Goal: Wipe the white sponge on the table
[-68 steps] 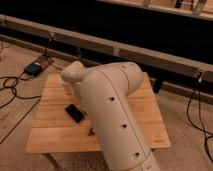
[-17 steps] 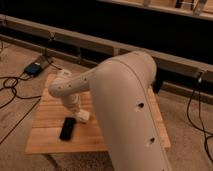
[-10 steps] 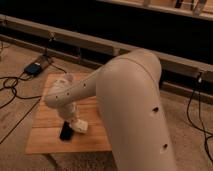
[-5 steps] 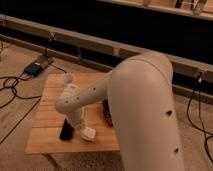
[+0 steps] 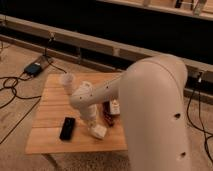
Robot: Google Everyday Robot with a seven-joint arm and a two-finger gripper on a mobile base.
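The white sponge (image 5: pixel 99 131) is a small off-white block lying on the table (image 5: pixel 52 102) near its front edge, right of centre. My gripper (image 5: pixel 94 125) reaches down from the bent white arm (image 5: pixel 150 110) and presses onto the sponge, shut on it. The fingers are mostly hidden by the wrist. The table has a light wooden plank top.
A flat black slab (image 5: pixel 67 128) lies left of the sponge. A dark red object (image 5: pixel 107 113) and a white bar (image 5: pixel 115 106) lie just behind it, partly hidden by the arm. A small box (image 5: pixel 34 69) with cables sits on the floor at left.
The gripper has slid the sponge along the table's front part, from beside the black slab toward the right. The arm swung with it. The black slab stayed put.
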